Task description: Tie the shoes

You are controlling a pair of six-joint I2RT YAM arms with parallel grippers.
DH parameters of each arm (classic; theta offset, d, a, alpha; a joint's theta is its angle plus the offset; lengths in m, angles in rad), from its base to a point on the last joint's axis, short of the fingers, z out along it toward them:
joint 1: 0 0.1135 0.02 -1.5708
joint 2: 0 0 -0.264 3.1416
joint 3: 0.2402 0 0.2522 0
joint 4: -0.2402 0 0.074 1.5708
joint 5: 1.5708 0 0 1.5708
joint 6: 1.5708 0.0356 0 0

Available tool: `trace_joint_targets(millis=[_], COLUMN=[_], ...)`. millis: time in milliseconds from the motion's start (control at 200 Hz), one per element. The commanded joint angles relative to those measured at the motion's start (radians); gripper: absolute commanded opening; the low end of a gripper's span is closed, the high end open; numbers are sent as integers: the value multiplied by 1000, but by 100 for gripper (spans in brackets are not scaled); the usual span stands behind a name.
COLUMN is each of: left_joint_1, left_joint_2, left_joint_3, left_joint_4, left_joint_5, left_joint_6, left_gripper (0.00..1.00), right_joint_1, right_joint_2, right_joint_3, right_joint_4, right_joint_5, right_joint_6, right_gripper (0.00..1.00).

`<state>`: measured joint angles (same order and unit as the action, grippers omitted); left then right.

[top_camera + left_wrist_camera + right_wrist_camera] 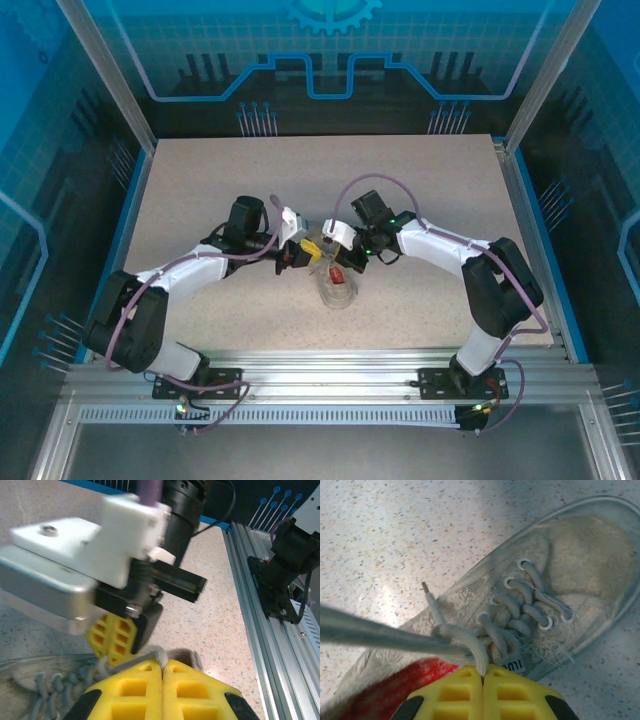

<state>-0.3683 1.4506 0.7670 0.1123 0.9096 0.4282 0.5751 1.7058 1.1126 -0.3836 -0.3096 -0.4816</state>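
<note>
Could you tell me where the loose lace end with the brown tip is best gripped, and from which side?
Probably the straight stretch just below the tip of the loose lace end, which juts out past the sneaker. Come from the table side, closing across the strand; lower down it merges into the crossed laces beside the shut right hand.

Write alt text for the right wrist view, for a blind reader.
The right gripper, shut, pinches a white lace of a whitish-grey sneaker lying on a speckled table, toe to the upper right. A strand runs taut toward the left edge.
</note>
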Motion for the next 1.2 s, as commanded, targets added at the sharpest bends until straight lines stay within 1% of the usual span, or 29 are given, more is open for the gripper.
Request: trace_joint_targets(millis=[0,85,195,380,460,535,600,660,710,766,836,931,1001,1056,1116,1196], left_joint_1=[-18,-21,-32,-111,-139,-156,-160,-159,-159,-152,-134,-101,-87,-87,-91,-112], left_joint_2=[-53,-76,-93,-88,-90,-98,-105,-119,-142,-178,-233,-299,-307,-273,-197,-93], left_joint_3=[-41,-57,-50,-14,-18,-30,-40,-50,-66,-90,-121,-154,-158,-140,-96,-44], left_joint_4=[-36,-37,-96,-255,-267,-251,-226,-206,-181,-144,-100,-46,-5,34,68,107], left_joint_5=[-30,-53,-70,-145,-179,-211,-238,-262,-281,-288,-293,-305,-334,-348,-364,-428], left_joint_6=[43,43,74,182,185,179,160,141,124,106,66,1,-65,-150,-263,-405], left_gripper=[0,0,0,0,0,0,22,35,47,57,63,65,61,56,50,49], right_joint_1=[1,1,1,10,13,19,30,36,39,38,39,39,39,38,38,36], right_joint_2=[-23,-32,-38,-47,-50,-52,-54,-58,-60,-62,-64,-71,-79,-83,-87,-94], right_joint_3=[-19,-28,-30,-30,-28,-25,-27,-33,-41,-46,-51,-55,-59,-62,-63,-64], right_joint_4=[35,44,56,95,101,98,93,92,94,93,91,88,91,94,96,102], right_joint_5=[43,44,72,141,158,142,128,123,124,127,141,147,147,145,143,138], right_joint_6=[41,44,71,149,175,176,167,160,158,161,163,163,161,164,165,180], right_gripper=[0,0,0,0,0,0,0,0,0,0,0,0,0,0,0,0])
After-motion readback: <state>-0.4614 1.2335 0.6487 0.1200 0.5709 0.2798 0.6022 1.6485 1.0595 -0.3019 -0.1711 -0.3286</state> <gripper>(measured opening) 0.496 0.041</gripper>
